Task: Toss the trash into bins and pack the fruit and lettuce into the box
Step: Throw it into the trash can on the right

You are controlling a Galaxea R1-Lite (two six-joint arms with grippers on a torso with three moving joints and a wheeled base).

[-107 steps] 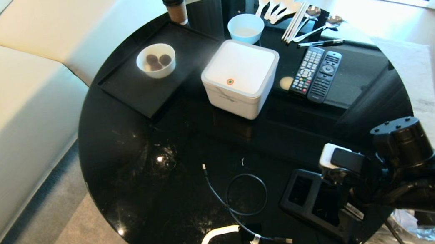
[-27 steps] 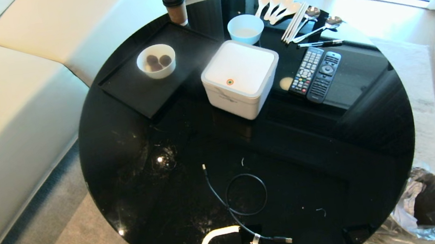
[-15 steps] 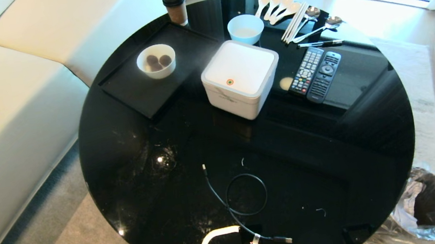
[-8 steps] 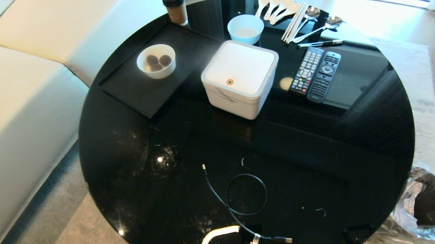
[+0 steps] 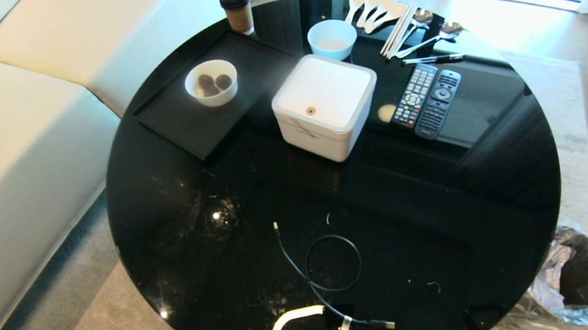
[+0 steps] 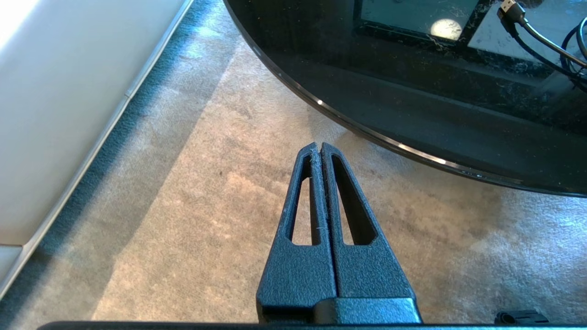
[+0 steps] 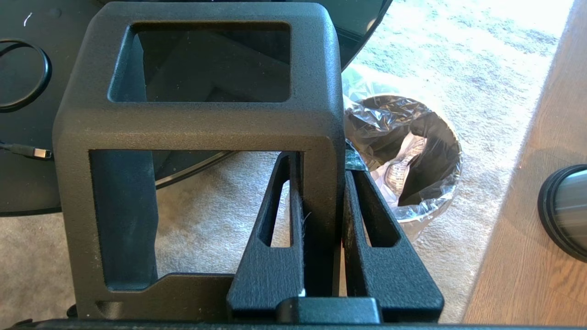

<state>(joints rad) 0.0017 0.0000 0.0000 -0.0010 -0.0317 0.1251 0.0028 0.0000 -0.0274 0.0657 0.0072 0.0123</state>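
1. Plainly, the right claw (image 7: 321, 165) is clenched on one wall of a black open frame (image 7: 197, 123). It hangs off the counter's (image 5: 390, 203) edge, just beside the lined bin (image 7: 451, 137), not over its mouth.
2. We judge the sorting close to done. No wrapper, apple or lettuce leaf lies on the counter, and the box (image 5: 326, 104) stands there with its lid down.
3. If the frame is meant for the bin, we would first centre it over the opening. The frame looks nearly as wide as the rim, so a corner could catch the liner and drag it down.
4. We would let go low and level, then pull the claw straight up, clear of the plastic.
5. The left claw (image 6: 319, 145) is clenched on nothing, over the carpet (image 6: 183, 206) beside the counter's rim; we would leave it parked.
6. The bin is a small round one on the carpet, its clear bag crinkled over the lip, with white paper (image 7: 399, 169) inside.
7. A second steel bin (image 7: 566, 206) with a black ring shows on the wooden floor nearby.
8. The box is white and round-cornered, with a small coloured dot on its flat lid. We cannot see what it holds.
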